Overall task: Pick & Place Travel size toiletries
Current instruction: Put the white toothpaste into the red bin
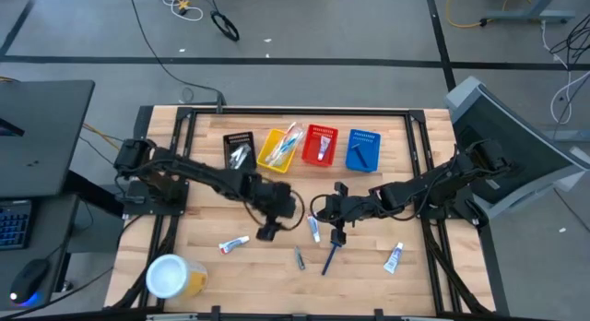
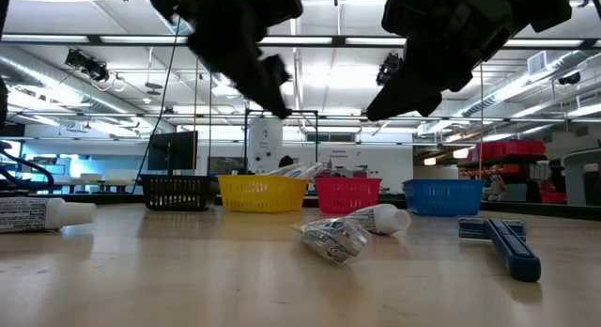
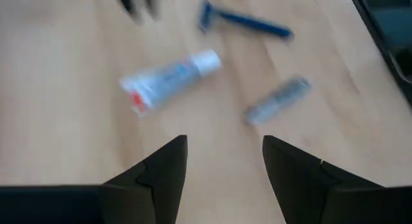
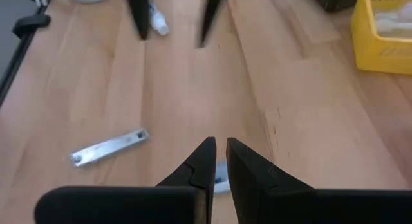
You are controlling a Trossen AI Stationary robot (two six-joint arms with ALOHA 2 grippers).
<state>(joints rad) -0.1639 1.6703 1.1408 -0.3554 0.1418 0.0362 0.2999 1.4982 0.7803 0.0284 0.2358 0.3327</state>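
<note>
Two sets of jaws up off the table (image 1: 203,164), both empty. Left gripper (image 1: 268,231) jaws spread wide with bare wood between them; ahead of the tips lie a white tube (image 3: 168,81), a silvery packet (image 3: 278,100) and, farther out, a blue-handled razor (image 3: 244,21). Right gripper (image 1: 336,236) jaws nearly closed, only a thin slit, nothing held; a white tube sits directly under the tips, mostly hidden in the right wrist view, and the same silvery packet lies off to one side of them. Outward from both: another tube (image 1: 234,244) on the left arm's side, another (image 1: 394,257) near the table's right front. Behind the arms, a row of baskets: black (image 1: 240,150), yellow (image 1: 278,148) with toothbrushes in it, red (image 1: 320,145) holding a tube, blue (image 1: 362,149) holding a razor. White-lidded yellow tub (image 1: 172,276) at the front-left corner.
</note>
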